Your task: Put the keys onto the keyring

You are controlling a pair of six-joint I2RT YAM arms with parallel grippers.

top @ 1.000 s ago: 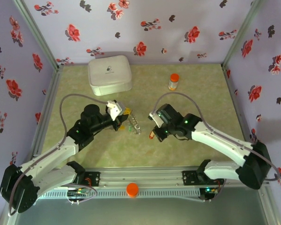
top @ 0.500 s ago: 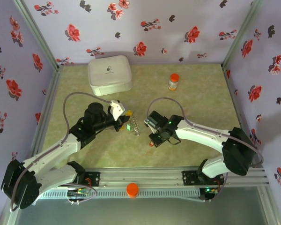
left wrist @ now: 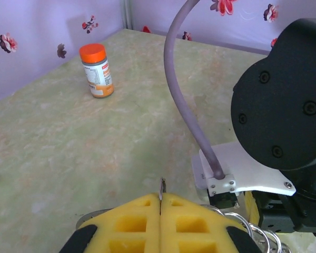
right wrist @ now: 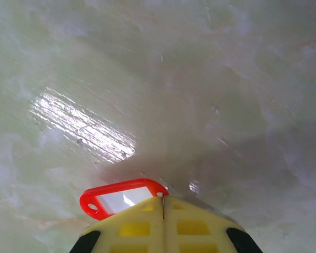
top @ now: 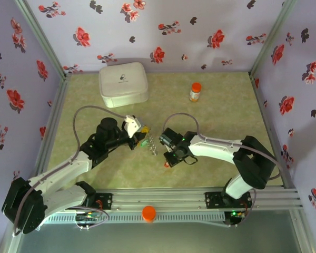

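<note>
My left end effector (left wrist: 161,203) is clenched on the thin edge of the keyring (top: 154,145) at mid-surface, with a green key (top: 145,142) just beside it. Further right, my right end effector (right wrist: 163,205) grasps the red key (right wrist: 121,196), low over the surface (right wrist: 200,79).

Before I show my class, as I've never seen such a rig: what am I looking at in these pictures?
Two robot arms are bolted at a table's near edge. One picture comes from overhead; the others from a camera on each wrist, past yellow fingers. On the table: a white case and an orange-capped bottle. The left gripper is shut on thin metal, probably the keyring. The right gripper is shut on a red key tag.
</note>
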